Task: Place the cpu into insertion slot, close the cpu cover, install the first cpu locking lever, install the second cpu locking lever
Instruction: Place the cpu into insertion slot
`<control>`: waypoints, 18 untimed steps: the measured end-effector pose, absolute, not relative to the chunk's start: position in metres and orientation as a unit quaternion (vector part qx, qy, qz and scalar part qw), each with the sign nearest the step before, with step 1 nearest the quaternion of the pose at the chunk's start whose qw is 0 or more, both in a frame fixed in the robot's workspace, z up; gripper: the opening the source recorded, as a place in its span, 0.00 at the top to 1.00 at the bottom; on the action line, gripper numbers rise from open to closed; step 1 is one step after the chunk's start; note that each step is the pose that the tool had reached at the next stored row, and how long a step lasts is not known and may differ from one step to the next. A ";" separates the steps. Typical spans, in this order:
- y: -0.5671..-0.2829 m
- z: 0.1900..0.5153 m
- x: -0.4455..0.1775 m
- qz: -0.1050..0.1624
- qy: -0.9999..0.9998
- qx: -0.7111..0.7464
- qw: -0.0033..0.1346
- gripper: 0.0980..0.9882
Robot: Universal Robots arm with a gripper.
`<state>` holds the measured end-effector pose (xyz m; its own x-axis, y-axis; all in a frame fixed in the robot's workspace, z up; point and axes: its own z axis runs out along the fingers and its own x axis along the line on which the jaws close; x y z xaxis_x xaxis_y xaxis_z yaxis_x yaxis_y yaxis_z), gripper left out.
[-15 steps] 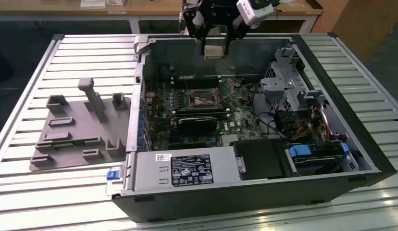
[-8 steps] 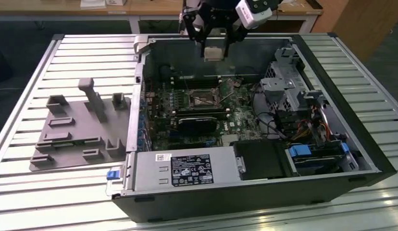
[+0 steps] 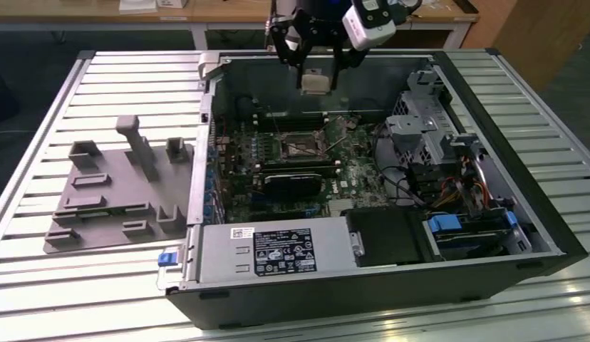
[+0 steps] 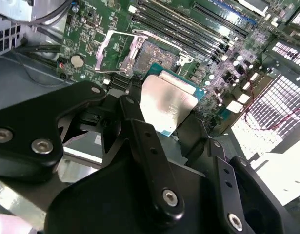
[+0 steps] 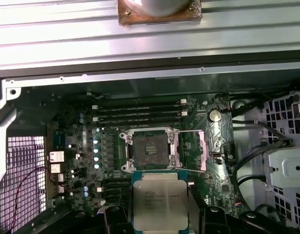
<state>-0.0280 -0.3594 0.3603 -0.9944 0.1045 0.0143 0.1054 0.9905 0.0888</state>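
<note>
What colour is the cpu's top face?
The cpu face is pale silvery-grey, green-edged; best in the first wrist view.

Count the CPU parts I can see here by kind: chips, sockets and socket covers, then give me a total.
cpu: 1
insertion slot: 1
cpu cover: 1
Total: 3

Below my gripper (image 3: 316, 80) spreads a silvery slatted metal table (image 3: 115, 78), its ribs catching bright glare well away from it. Beyond my gripper stands a pale wooden-topped bench (image 3: 238, 13) on white metal legs (image 3: 197, 34), with dark floor (image 3: 29, 50) under it and a brown wooden panel (image 3: 537, 32) off to one side
</note>
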 end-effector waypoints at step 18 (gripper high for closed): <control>-0.359 0.342 -0.030 -0.044 -0.985 -0.169 -0.003 0.51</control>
<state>-0.0296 -0.3594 0.3421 -0.9430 0.3326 0.0087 0.3320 0.9392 0.0876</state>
